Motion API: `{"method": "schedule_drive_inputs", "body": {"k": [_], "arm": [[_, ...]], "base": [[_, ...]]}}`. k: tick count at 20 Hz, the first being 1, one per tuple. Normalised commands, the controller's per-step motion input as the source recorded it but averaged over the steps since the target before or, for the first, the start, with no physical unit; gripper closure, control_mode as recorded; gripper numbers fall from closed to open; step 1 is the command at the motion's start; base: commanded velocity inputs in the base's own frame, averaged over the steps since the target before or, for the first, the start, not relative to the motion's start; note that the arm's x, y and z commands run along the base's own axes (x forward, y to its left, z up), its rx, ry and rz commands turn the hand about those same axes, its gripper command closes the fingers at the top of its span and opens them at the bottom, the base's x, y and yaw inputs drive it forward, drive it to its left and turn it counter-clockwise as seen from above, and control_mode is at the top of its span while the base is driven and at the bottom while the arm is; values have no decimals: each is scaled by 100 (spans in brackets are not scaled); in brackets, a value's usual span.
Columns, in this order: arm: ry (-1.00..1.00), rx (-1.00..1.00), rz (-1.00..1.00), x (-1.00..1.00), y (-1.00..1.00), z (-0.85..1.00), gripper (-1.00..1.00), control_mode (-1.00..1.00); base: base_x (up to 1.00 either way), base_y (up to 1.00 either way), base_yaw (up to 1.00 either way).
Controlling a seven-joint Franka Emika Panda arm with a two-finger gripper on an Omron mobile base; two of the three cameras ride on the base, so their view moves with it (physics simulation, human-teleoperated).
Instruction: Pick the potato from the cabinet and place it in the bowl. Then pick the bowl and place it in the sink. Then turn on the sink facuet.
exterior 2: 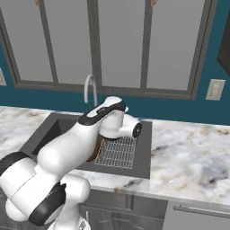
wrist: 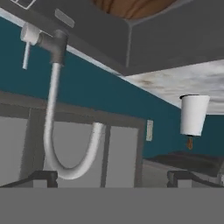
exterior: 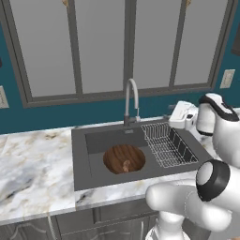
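Gripper: the gripper [wrist: 111, 177] stands with its jaws spread wide and nothing between them; two dark fingertips [wrist: 43, 177] rise at the bottom of the hand view, well apart. That view is rolled upside down.
Gripper position: above the right end of the sink, over the wire rack, at the end of the white arm [exterior 2: 72, 143].
Sink: the sink [exterior: 96, 176], a dark grey recessed basin, is set in the marble worktop [exterior: 33, 168]; the wire-mesh rack [exterior: 166, 145] fills its right section.
Bowl: the bowl [exterior: 124, 158], dark brown wood, sits upright on the floor of the sink's left section, just beside the rack. Its rim also shows at the top edge of the hand view.
Potato: the potato [exterior: 126, 165], a small tan lump, lies inside the bowl, toward its near side.
Faucet: the sink facuet [exterior: 131, 101] stands at the back rim of the sink, its spout arched toward the basin. In the hand view the gooseneck lies between the fingertips, farther off and not touched, with the small side lever [wrist: 27, 48] at its base. No water is visible.
Backdrop: grey-framed frosted panes [exterior: 103, 44] stand on the teal wall behind the faucet.
Other item: a white cup-like object [wrist: 194, 114] stands on the worktop, well away from the sink.
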Motion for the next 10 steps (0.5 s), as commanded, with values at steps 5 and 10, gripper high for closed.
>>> {"method": "schedule_drive_inputs", "body": {"k": [5, 10], "arm": [[0, 22, 1, 44, 10, -26, -100, -100], [0, 1, 0, 20, 37, -18, -100, -100]], "base": [[0, 0, 0], [0, 0, 0]]}}
